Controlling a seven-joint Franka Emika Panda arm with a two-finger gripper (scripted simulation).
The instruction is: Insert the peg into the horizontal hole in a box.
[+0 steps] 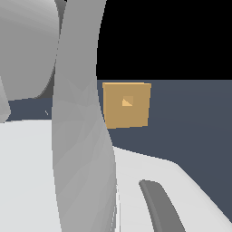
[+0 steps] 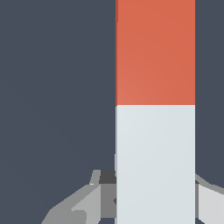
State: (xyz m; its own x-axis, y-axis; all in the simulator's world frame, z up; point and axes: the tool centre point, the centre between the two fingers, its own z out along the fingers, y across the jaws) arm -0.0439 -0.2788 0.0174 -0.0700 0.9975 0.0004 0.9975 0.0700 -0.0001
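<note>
Your hand shows only in the wrist view, where its grey fingers flank the whitish-grey end of the peg, one on each side. The fingers look closed against the peg's sides, so the hand appears to have hold of it at that pale end, though the actual contact is hidden behind the bar. The peg runs straight away from the hand, its far part orange-red, with flat faces and sharp, square edges. On either side of it you see only plain dark blue-grey surface, so there is open room around the bar.

In the exterior view, the arm's smooth pale-grey links fill the near ground and hide the hand. Past them, the box stands upright on the dark desk, a flat-faced tan block with crisp edges. The hole is a small square opening at the middle of its face. The desk lies bare toward the exterior view's right of the box.
</note>
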